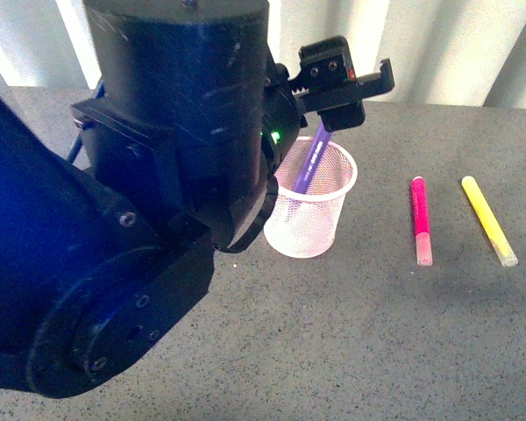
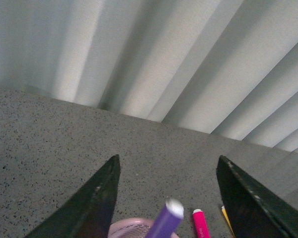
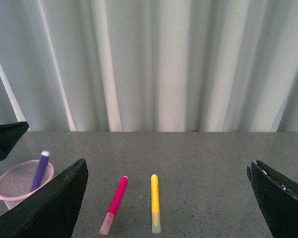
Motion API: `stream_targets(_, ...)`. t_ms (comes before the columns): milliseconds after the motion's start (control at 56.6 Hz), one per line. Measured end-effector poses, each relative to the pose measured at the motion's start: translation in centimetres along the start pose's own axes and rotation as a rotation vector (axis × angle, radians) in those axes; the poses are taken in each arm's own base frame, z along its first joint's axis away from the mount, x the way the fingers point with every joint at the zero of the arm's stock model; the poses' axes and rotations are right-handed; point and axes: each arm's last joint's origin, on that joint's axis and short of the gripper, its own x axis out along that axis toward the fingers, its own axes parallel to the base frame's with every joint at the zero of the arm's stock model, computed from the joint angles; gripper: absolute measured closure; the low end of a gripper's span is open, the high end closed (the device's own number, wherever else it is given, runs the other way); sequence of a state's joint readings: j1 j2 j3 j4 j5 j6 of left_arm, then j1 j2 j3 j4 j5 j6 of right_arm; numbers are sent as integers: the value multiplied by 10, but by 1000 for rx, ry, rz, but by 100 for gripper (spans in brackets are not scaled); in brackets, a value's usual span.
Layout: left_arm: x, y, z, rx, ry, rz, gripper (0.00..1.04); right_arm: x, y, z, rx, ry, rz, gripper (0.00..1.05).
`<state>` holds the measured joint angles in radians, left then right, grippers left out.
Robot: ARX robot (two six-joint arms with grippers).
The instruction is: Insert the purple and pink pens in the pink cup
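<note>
The pink cup (image 1: 311, 215) stands upright mid-table. The purple pen (image 1: 309, 167) leans inside it, its upper end sticking out above the rim. My left gripper (image 1: 355, 92) hovers open just above that end; in the left wrist view the purple pen (image 2: 168, 220) sits loose between the spread fingers (image 2: 97, 203), touching neither. The pink pen (image 1: 421, 219) lies flat on the table to the right of the cup. My right gripper (image 3: 167, 165) is open and empty, back from the table, facing the pink pen (image 3: 115, 203) and the cup (image 3: 20, 186).
A yellow marker (image 1: 489, 221) lies right of the pink pen, roughly parallel to it. The grey speckled tabletop (image 1: 351, 351) ends at a white corrugated wall (image 1: 438, 44). My left arm's black bulk (image 1: 158, 175) fills the left of the front view.
</note>
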<state>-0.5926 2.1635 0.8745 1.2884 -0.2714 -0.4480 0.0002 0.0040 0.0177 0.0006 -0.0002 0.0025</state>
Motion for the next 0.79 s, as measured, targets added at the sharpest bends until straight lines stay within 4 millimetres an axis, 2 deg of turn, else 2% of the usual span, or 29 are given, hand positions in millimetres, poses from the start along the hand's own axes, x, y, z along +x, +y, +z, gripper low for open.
stream_targets(124, -11, 3, 22, -30, -23, 2, 21, 0, 0, 0, 0, 0, 0, 7)
stream_targets(194, -25, 7, 45, -38, -39, -13, 6, 0, 0, 0, 0, 0, 0, 7)
stream_targets(424, -70, 28, 112, -24, -20, -68, 7, 0, 0, 0, 0, 0, 0, 7)
stream_targets(600, -111, 59, 157, -7, 57, -89, 7, 0, 0, 0, 0, 0, 0, 7)
stream_targets(688, -146, 77, 174, 20, 70, -104, 7, 0, 0, 0, 0, 0, 0, 7)
stream_targets(794, -177, 92, 192, 22, 30, -64, 7, 0, 0, 0, 0, 0, 0, 7)
